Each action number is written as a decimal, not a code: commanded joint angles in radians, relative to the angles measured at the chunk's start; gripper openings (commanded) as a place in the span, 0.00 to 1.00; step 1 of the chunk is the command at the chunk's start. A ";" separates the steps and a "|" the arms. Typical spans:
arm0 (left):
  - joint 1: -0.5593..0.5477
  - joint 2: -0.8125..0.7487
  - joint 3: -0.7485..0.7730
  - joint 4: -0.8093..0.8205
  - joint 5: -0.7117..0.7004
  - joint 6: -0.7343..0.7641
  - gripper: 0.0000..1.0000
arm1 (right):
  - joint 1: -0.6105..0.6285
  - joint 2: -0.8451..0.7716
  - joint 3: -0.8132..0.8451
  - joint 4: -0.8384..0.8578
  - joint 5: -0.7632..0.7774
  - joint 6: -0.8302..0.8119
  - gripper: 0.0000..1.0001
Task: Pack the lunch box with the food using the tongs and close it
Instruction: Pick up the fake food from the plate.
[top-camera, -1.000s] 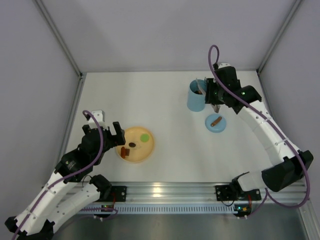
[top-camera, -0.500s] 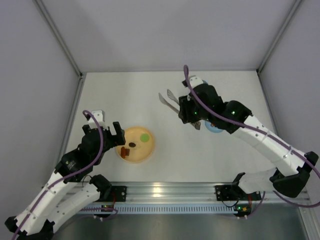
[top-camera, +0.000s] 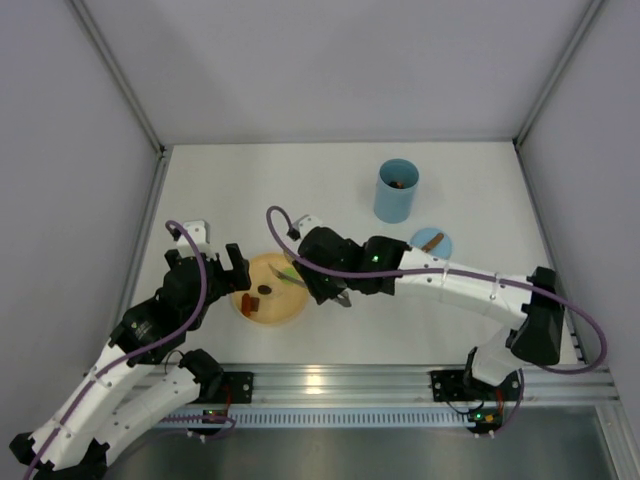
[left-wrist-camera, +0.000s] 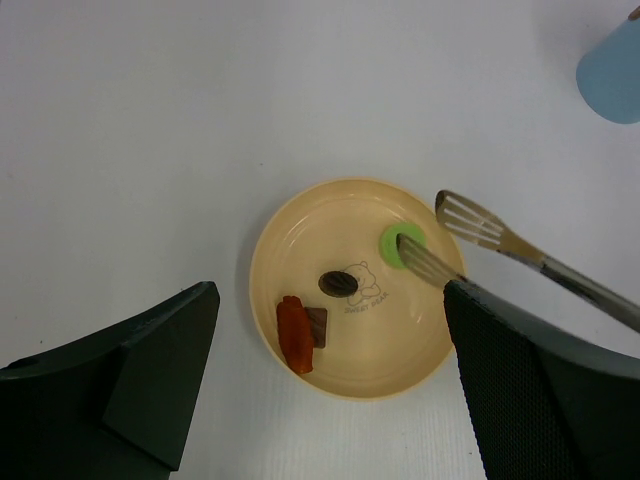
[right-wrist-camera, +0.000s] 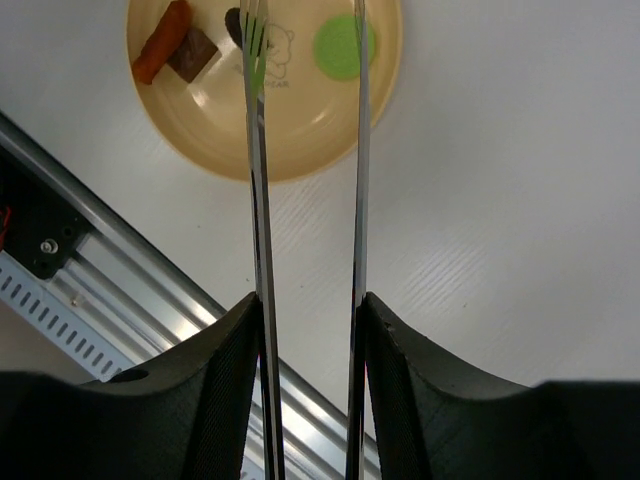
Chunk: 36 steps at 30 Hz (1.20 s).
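The light blue lunch box (top-camera: 397, 191) stands open at the back right with a brown piece inside. Its lid (top-camera: 431, 243) lies flat in front of it. My right gripper (top-camera: 325, 280) (right-wrist-camera: 310, 310) is shut on the tongs (right-wrist-camera: 256, 170), pressing both arms from outside. The tongs' tips (left-wrist-camera: 470, 222) stand apart over the yellow plate (left-wrist-camera: 380, 345). One tip hovers over the green food piece (left-wrist-camera: 392, 244). The plate also holds a black oval (left-wrist-camera: 340, 283), an orange piece (left-wrist-camera: 293, 335) and a brown square (left-wrist-camera: 317, 327). My left gripper (left-wrist-camera: 328, 300) hangs open above the plate's near-left edge, holding nothing.
An aluminium rail (top-camera: 330, 385) runs along the near table edge, close behind the right gripper in the right wrist view. Grey walls close the table on three sides. The right arm (top-camera: 450, 282) stretches across the middle of the table.
My right arm has swung from the lunch box leftward and nearer, carrying the tongs to the plate. The left arm has stayed put.
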 joint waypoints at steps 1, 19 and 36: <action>-0.003 0.005 0.002 0.010 -0.018 -0.004 0.99 | 0.056 0.052 0.046 0.081 0.001 0.018 0.43; -0.005 -0.004 0.002 0.009 -0.021 -0.007 0.99 | 0.092 0.201 0.078 0.140 -0.039 0.018 0.42; -0.011 -0.004 0.003 0.007 -0.026 -0.010 0.99 | 0.096 0.261 0.107 0.141 -0.036 0.016 0.40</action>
